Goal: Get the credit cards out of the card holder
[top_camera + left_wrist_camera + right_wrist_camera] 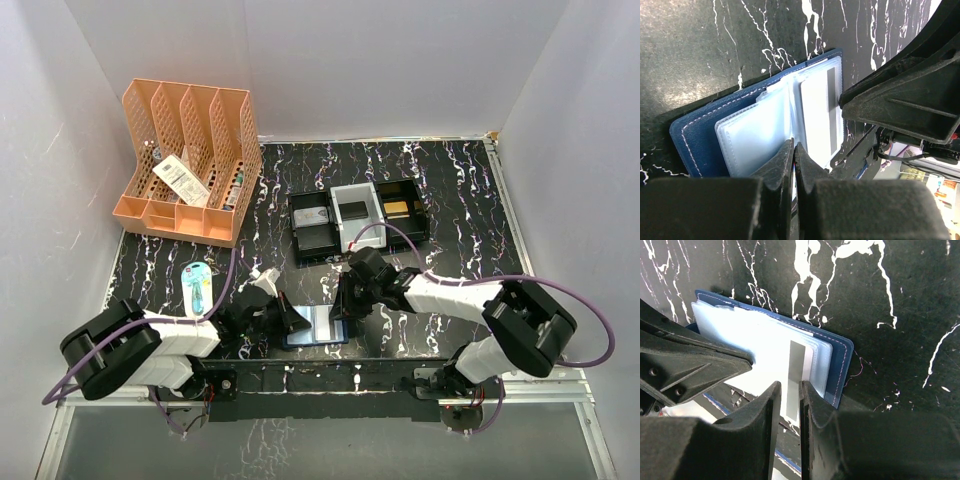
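Working card point(796, 360) out of wallet point(695, 140) with left claw point(794, 150) pressed together, right claw point(790, 390) slightly spread. Next: pinching card, pulling toward 2 o'clock.

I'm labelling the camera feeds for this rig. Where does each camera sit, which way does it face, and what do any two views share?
Top external: above and behind the arms, facing down on the table; both arms show, bases at the bottom.
Left wrist: on the left arm, facing down along the left gripper onto the card holder.
Right wrist: on the right arm, facing down past the right gripper onto the same holder.
Shared: both wrist views show the opened holder and the opposite gripper.
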You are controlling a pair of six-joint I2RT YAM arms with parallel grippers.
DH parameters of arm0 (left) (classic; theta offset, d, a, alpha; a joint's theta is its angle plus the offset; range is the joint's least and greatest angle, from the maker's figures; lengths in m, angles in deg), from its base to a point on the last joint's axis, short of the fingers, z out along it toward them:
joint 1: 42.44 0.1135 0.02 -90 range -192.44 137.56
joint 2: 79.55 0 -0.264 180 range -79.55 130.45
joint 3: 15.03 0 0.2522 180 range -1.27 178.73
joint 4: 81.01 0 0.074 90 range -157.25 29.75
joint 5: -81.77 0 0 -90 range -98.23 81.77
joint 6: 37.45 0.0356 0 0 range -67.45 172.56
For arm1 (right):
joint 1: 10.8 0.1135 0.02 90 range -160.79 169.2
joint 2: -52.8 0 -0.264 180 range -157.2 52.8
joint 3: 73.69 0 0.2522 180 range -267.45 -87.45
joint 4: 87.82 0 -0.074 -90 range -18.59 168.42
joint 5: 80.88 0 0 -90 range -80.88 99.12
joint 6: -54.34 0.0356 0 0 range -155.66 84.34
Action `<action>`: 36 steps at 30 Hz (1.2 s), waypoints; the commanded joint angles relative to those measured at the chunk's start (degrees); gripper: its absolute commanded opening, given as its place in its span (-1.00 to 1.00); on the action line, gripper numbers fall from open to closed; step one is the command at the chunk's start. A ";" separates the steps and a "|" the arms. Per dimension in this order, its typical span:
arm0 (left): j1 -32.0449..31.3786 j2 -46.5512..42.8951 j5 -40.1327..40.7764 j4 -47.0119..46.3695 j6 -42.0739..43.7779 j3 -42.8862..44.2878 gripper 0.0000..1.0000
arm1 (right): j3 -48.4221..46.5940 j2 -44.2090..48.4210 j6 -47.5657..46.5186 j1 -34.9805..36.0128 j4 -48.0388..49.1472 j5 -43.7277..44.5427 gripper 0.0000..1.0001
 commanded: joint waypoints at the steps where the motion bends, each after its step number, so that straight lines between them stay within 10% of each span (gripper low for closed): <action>1: -0.33 1.11 -0.06 -1.38 0.23 1.37 -1.00 | -0.32 -1.73 1.89 0.32 2.32 -0.53 -0.61; 23: -0.32 6.15 -0.12 -12.47 -5.91 -1.10 -0.36 | 5.07 -4.92 4.61 0.95 6.62 -2.10 -0.66; 36: -0.33 -13.49 9.80 12.85 -6.04 -1.61 -0.46 | 3.83 -4.70 4.59 0.96 4.23 0.27 -0.67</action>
